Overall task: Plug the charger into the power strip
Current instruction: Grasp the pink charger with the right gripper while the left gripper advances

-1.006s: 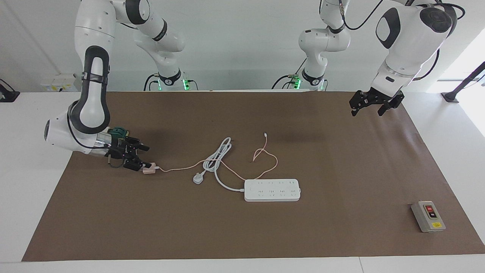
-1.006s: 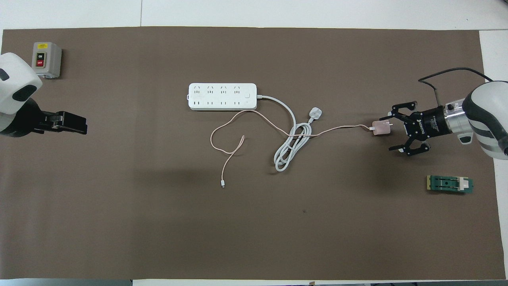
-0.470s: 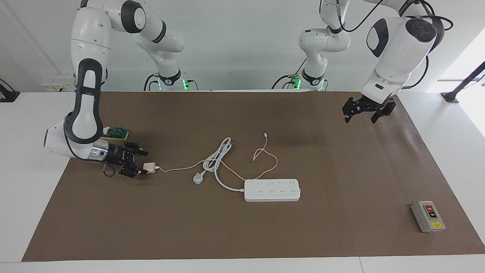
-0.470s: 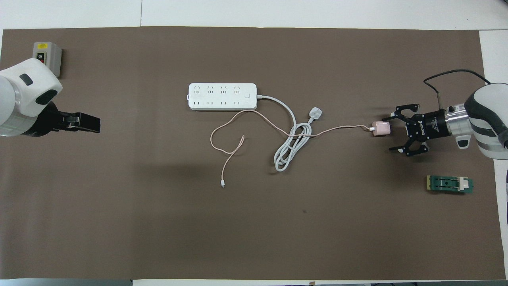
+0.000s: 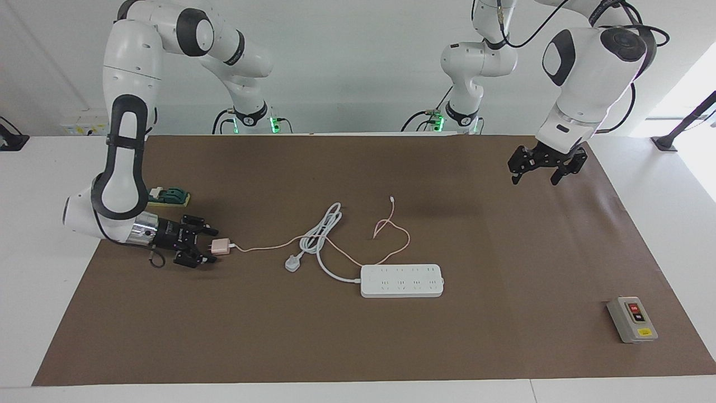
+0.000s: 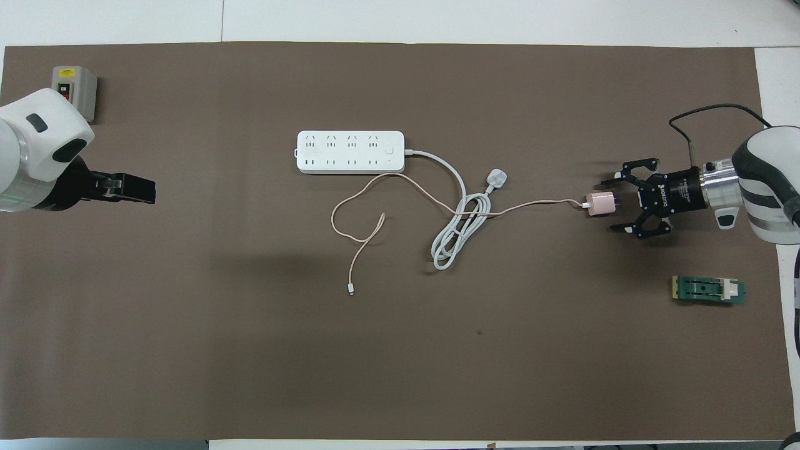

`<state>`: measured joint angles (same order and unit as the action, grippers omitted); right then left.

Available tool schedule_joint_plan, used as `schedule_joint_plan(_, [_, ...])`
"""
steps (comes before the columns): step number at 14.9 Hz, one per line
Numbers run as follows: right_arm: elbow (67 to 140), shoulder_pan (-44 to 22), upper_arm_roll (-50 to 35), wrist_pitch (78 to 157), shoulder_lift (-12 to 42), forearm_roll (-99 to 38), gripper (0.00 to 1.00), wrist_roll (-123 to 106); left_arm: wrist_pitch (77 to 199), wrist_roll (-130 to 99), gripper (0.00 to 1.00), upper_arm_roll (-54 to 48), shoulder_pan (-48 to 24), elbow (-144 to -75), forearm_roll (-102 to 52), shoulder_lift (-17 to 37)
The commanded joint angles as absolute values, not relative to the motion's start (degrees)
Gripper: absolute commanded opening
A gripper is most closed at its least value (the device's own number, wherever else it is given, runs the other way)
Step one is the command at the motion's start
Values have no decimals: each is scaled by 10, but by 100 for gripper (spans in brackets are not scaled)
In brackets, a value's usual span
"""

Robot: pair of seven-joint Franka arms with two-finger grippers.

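Brown mat (image 5: 503, 336) covers the table. Power strip (image 5: 401, 280), long flat white bar with two rows of sockets, lies mid-mat, its thick white cord (image 5: 321, 229) coiled beside it toward the right arm's end. Charger (image 5: 220, 246), small pale pink cube, prongs facing the right gripper (image 5: 202, 244), sits on the mat between that gripper's spread fingers; thin pink cable (image 5: 268, 243) trails to the strip. Left gripper (image 5: 535, 170) hangs open over the mat's edge, waiting.

Legible text: ROBOTIQ on the right gripper
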<state>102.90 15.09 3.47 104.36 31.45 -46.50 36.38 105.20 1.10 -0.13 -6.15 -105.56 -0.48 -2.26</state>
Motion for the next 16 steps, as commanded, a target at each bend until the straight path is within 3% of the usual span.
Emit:
schedule_joint_plan(1, [1041,150,32,1077,325,-495,78,348,1049,39,100,-1,-35,-1070,-55,-28])
schedule_joint_plan(2, [1042,149,32,1079,325,-498,78,340,1061,40,100,-1,-37,-1070,-63,-23])
schedule_joint_plan(3, [1042,149,32,1079,325,-498,69,336,1078,46,100,-1,-40,-1071,-63,-11])
schedule_joint_plan(5, [1043,149,32,1079,325,-498,39,330,1065,99,100,-1,-33,-1071,-108,-3])
schedule_joint_plan(7, [1043,148,32,1079,325,-498,0,326,1050,152,100,-1,-14,-1091,-222,1])
schedule_joint_plan(12, [1042,133,33,1080,316,-493,0,327,982,222,100,-1,-3,-1092,-399,42])
schedule_joint_plan(16, [1039,96,30,1071,263,-493,0,392,905,246,100,-1,5,-1095,-566,91])
